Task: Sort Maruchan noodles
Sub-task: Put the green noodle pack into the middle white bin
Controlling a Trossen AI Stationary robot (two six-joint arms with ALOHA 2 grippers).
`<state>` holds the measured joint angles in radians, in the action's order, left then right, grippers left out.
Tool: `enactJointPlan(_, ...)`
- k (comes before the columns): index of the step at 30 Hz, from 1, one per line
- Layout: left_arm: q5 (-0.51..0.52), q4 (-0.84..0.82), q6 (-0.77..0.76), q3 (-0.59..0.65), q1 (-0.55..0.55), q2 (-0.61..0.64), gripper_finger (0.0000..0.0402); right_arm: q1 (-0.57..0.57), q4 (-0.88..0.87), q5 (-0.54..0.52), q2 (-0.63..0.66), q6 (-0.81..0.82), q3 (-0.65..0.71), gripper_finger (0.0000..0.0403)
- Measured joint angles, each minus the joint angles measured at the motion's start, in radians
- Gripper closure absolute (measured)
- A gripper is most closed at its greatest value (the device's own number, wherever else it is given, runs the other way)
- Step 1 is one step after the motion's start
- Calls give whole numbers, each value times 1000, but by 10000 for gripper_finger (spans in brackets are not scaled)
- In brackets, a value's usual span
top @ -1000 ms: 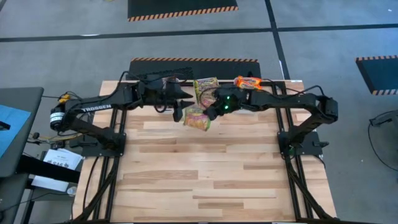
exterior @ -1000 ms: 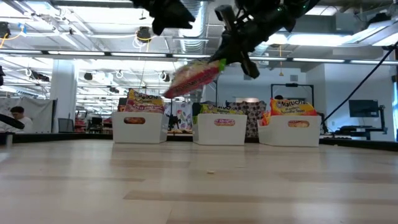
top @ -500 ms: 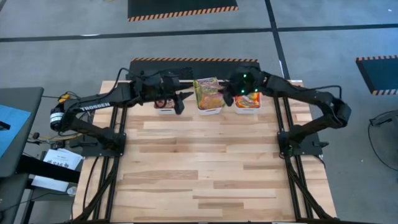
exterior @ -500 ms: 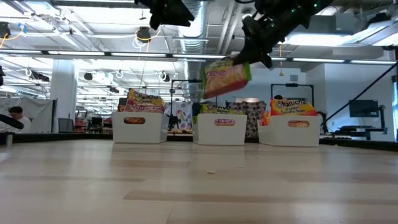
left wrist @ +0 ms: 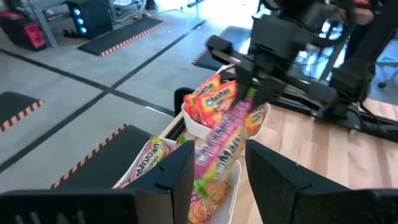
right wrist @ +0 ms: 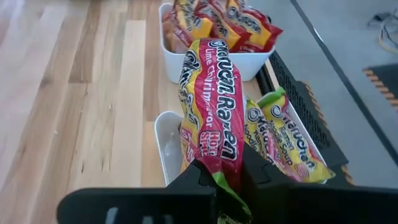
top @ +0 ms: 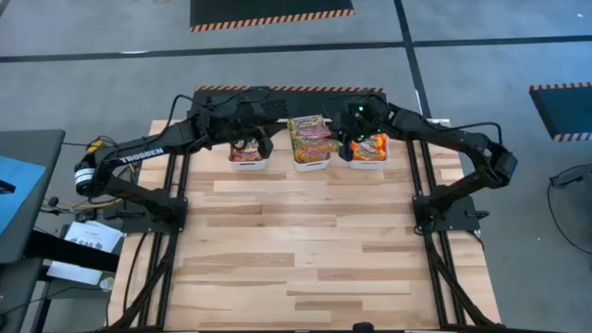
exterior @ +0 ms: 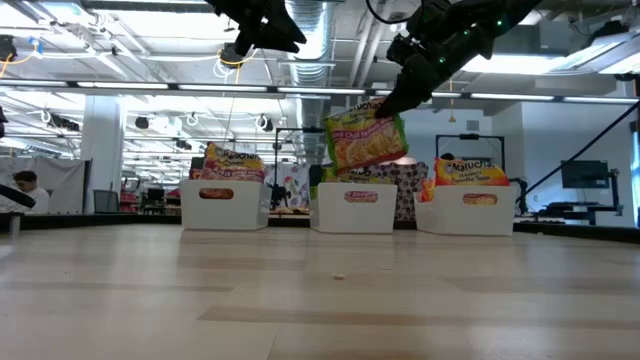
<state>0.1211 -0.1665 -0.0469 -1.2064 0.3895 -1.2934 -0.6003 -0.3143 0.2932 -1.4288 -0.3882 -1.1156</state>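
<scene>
Three white bins stand along the table's far edge: the left bin [top: 248,159] with red-edged Maruchan noodles, the middle bin [top: 313,165] with green-edged ones, the right bin [top: 368,159] with orange ones. My right gripper [top: 347,141] is shut on a green-edged packet [exterior: 365,138] over the middle bin [exterior: 352,208]. My left gripper [top: 265,143] hovers open above the left bin, nothing between its fingers [left wrist: 177,174]. My right gripper pinches the packet by one end seam [right wrist: 227,186] between its two fingers. The fingers [exterior: 398,98] slant down from the table's right. The packet hangs on edge below them, tilted, its lower end [exterior: 350,162] just above the packets in the middle bin.
The wooden tabletop [top: 305,250] spreads out in front of the bins. Behind the bins runs the table's far edge with a black frame [right wrist: 298,81]. Both arms crowd over the bins close together.
My right gripper has carried the packet from in front of the bins toward the table's far edge and right, over the middle bin. Its wrist has rolled, so the packet has gone from lying slanted to hanging on edge. My left gripper has drifted slightly toward the far edge.
</scene>
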Motion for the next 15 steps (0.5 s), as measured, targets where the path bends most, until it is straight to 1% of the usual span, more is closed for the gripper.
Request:
enactJointPlan(6,0,0,-44,0,17,0,270,5,6,0,-3,-29,0,377)
enactJointPlan(13,-1,0,-45,0,17,0,270,32,26,-5,-86,-16,0,376)
enactJointPlan(15,0,0,-43,0,17,0,270,41,20,-22,-106,-13,-1,376)
